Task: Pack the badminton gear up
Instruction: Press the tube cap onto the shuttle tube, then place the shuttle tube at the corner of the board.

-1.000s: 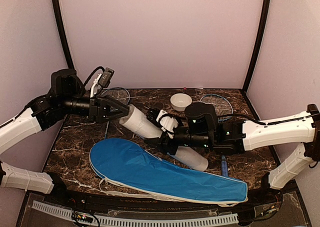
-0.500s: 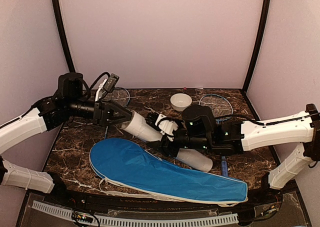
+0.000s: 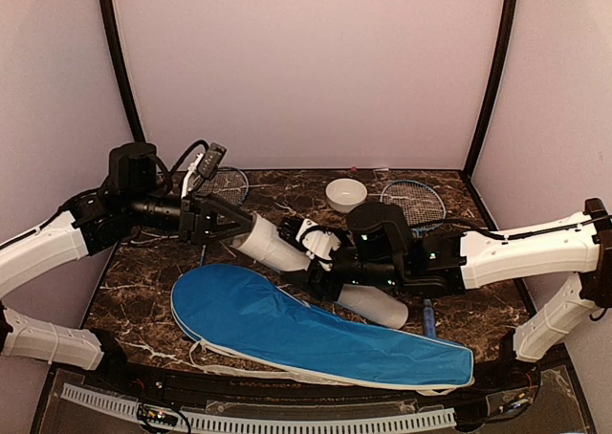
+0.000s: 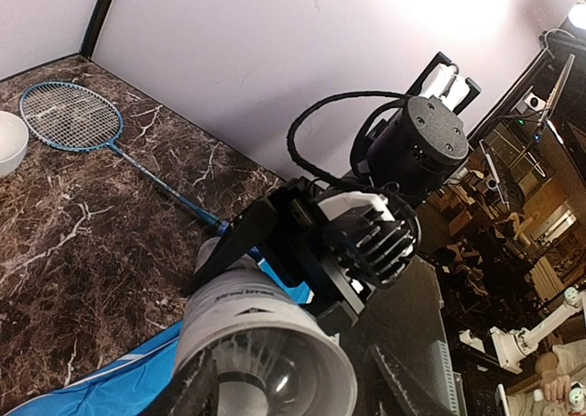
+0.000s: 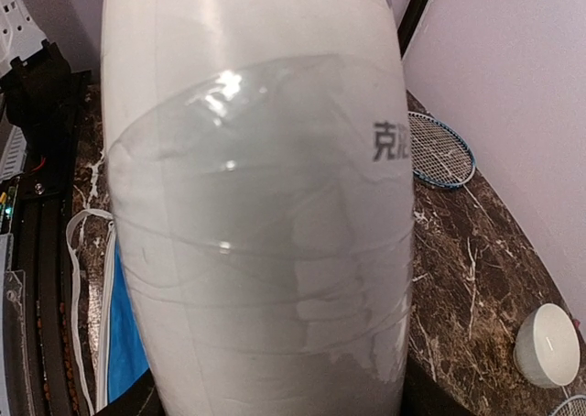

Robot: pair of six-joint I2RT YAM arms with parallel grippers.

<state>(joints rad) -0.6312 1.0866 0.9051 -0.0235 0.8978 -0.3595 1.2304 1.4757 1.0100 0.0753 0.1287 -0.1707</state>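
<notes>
A long white tube (image 3: 359, 298) lies slanted above the table's middle, my right gripper (image 3: 320, 260) shut on its midsection; in the right wrist view the tube (image 5: 256, 205) fills the frame. My left gripper (image 3: 237, 226) is open and straddles the tube's open upper-left end (image 4: 265, 356). One finger (image 4: 197, 387) is at the rim and the other stands apart. A white feather shuttlecock (image 4: 245, 372) sits inside the mouth. The blue racket cover (image 3: 316, 334) lies flat in front. Blue-framed rackets lie at the back left (image 3: 225, 181) and back right (image 3: 418, 200).
A small white bowl (image 3: 345, 194) stands at the back between the rackets. Dark frame posts (image 3: 120, 56) rise at the rear corners against pale walls. The cover's white strap (image 3: 196, 350) trails near the front edge.
My left gripper has moved slightly down at the tube's mouth, and its jaws widened a little. The tube's upper end shifted slightly toward the front right, and my right gripper slightly toward the front left.
</notes>
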